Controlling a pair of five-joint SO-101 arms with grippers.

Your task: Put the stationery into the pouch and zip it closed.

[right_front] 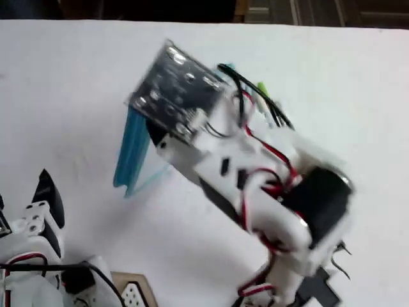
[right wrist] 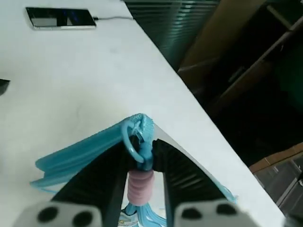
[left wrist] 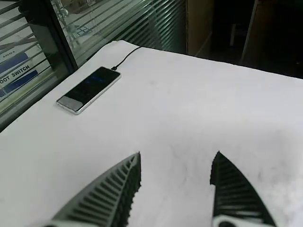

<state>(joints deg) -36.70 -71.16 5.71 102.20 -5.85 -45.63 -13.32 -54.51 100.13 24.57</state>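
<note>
Zip pull [right wrist: 140, 184] of blue pouch [right wrist: 75, 153] seemingly clamped in right gripper [right wrist: 143, 149]; left gripper [left wrist: 177, 156] apart over table [left wrist: 199, 94].

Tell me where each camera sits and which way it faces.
High view: above the white table, looking down; right arm over the flat blue fabric pouch, left arm at the lower-left edge.
Left wrist view: on the left arm, looking across the table to a black rectangular phone; open left gripper in front.
Right wrist view: on the right arm, looking along the table; right gripper shut on the pouch's pink zipper pull.
Shared: both wrist views show the phone.
</note>
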